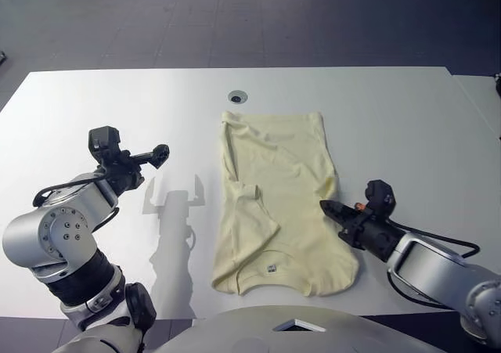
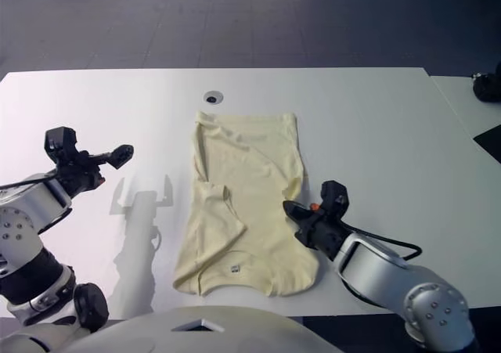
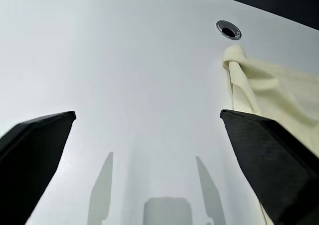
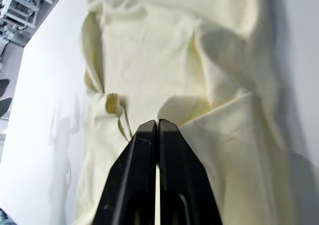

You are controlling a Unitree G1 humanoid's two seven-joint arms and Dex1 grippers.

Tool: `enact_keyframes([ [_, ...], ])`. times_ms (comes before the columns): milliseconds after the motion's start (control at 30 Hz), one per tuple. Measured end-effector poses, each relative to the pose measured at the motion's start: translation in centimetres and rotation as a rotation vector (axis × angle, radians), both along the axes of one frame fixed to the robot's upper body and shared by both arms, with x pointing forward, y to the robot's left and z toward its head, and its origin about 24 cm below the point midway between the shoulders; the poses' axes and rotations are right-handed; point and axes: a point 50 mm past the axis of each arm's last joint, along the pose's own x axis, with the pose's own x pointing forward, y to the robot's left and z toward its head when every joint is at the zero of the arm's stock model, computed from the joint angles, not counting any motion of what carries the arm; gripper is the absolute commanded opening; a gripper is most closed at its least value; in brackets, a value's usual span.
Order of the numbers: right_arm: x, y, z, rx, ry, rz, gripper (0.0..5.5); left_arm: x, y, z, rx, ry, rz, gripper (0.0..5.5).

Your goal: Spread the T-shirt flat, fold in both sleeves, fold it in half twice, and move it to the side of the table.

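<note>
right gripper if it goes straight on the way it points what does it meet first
Probably the T-shirt, near its folded-in sleeve: the right gripper points across it, though its height above it is unclear.

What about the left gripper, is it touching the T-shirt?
Apart. The left eye view shows bare table between the left gripper and the T-shirt.

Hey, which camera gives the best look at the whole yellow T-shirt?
The left eye view: the whole T-shirt lies in frame, every edge visible. The right eye view shows the same. The right wrist view shows most of it behind the shut right hand; the left wrist view catches one edge.
</note>
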Motion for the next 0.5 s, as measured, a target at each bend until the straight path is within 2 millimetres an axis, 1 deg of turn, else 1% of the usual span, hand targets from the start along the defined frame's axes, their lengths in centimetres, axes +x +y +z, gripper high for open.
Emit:
enact_keyframes([
  [67, 0.8, 1.0, -0.7, 0.01, 0.007, 0.01, 0.48, 0.2, -0.3, 0.0, -0.006, 0.001, -0.015, 5.4],
  [100, 1.1, 1.4, -0.8, 0.023, 0.007, 0.018, 0.69, 0.2, -0.4, 0.0, -0.007, 0.0, -0.021, 5.4],
  [133, 1.6, 2.2, -0.7, 0.074, 0.001, 0.015, 0.75, 0.3, -0.6, 0.1, -0.008, -0.003, -0.027, 5.4],
  [200, 2.2, 3.3, 0.1, 0.177, -0.024, 0.015, 1.13, 0.4, -0.7, 0.1, -0.01, -0.007, -0.036, 5.4],
  [267, 2.8, 3.5, 1.3, 0.264, -0.054, 0.001, 1.44, 0.4, -0.9, 0.0, -0.009, 0.003, -0.048, 5.4],
  [333, 3.1, 2.8, 2.2, 0.288, -0.089, -0.03, 1.73, 0.4, -1.4, -0.2, -0.017, 0.013, -0.094, 5.4],
  [367, 3.3, 1.7, 2.8, 0.272, -0.127, -0.044, 1.93, 0.1, -1.9, -0.4, -0.018, 0.022, -0.166, 5.4],
  [433, 3.8, -0.9, 4.1, 0.146, -0.25, -0.043, 2.28, -0.7, -2.6, -0.7, 0.0, 0.015, -0.286, 5.4],
  [500, 3.9, -3.1, 5.0, -0.065, -0.361, 0.027, 2.64, -1.4, -2.6, -0.8, 0.056, -0.007, -0.375, 5.4],
])
